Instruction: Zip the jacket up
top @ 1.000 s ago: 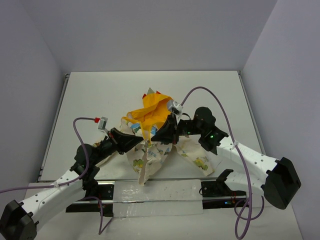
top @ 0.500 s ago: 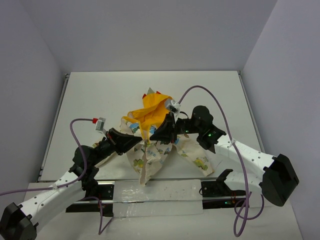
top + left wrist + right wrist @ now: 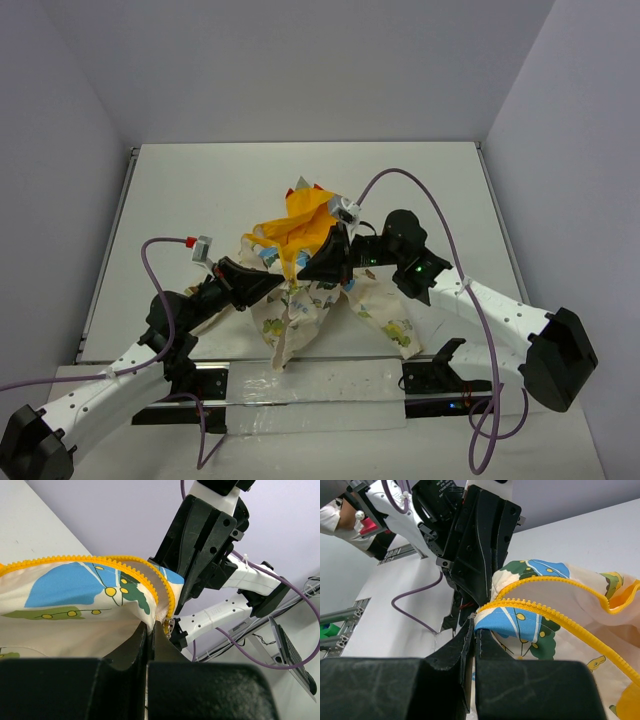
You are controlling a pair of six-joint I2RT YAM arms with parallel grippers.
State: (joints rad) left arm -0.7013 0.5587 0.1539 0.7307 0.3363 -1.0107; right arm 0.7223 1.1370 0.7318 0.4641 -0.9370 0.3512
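Cream jacket [image 3: 298, 312] pinched by left fingers [image 3: 131, 649], right fingers [image 3: 454, 651].

Counts as I see them from remote station. Jacket [image 3: 300, 305]: one. Table [image 3: 300, 170]: one. Arms: two, left arm [image 3: 100, 390] and right arm [image 3: 500, 315]. Grippers: two, left gripper [image 3: 284, 283] and right gripper [image 3: 307, 274]. Purple cables: two (one per wrist), left cable [image 3: 150, 262] and right cable [image 3: 400, 173]. Yellow zipper tooth rows: two, outer row [image 3: 60, 558] and inner row [image 3: 162, 582].

jacket [image 3: 305, 308]: cream, cartoon-printed, yellow-orange lining | zip was open, fabric bunched | hung between left claw [image 3: 281, 285] and right claw [image 3: 311, 273], zip edges pinched in both
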